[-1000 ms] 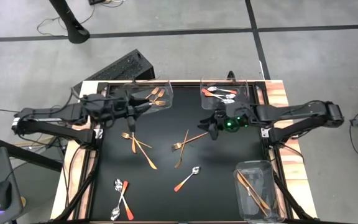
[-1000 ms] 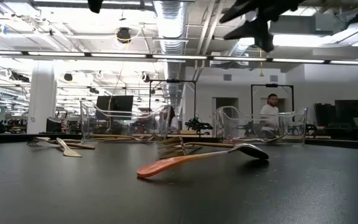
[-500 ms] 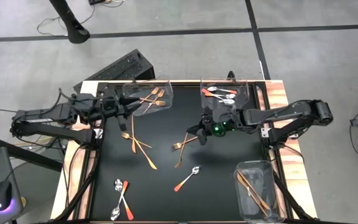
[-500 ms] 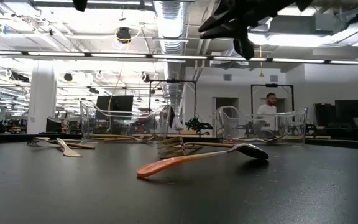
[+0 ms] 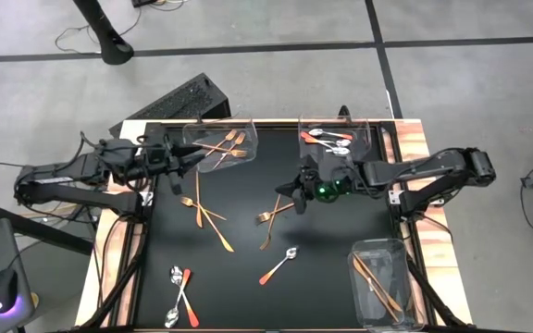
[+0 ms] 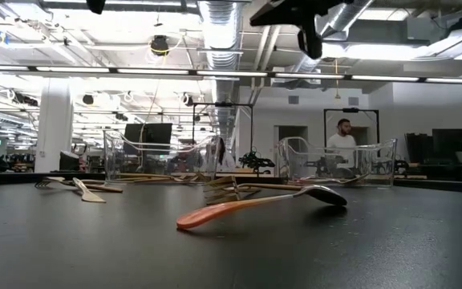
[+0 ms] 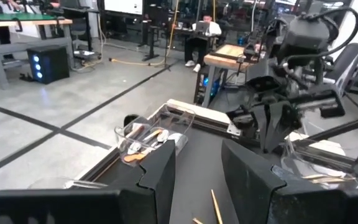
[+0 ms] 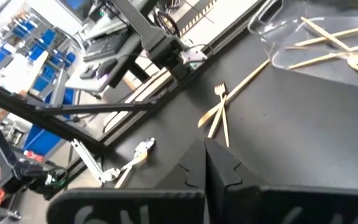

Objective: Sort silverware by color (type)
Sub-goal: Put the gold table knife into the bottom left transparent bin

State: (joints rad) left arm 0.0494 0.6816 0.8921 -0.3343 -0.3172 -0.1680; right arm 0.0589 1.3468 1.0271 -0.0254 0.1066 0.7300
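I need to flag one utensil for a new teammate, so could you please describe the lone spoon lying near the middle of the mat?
On the black mat, look left of the clear bin at its near right corner. The spoon lies there alone and diagonal. Its red-orange handle and silver bowl distinguish it from the all-gold forks above it.

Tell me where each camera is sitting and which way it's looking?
High view: above the table, looking straight down; shows both arms, the left gripper and the right gripper.
Low view: at tabletop height, looking level across at a red-handled spoon; one dark gripper hangs at the top.
Left wrist view: on the left arm, looking past its open fingers toward the right arm.
Right wrist view: on the right arm, looking past its shut fingers at forks on the table.
Shared: high and low both show that spoon.
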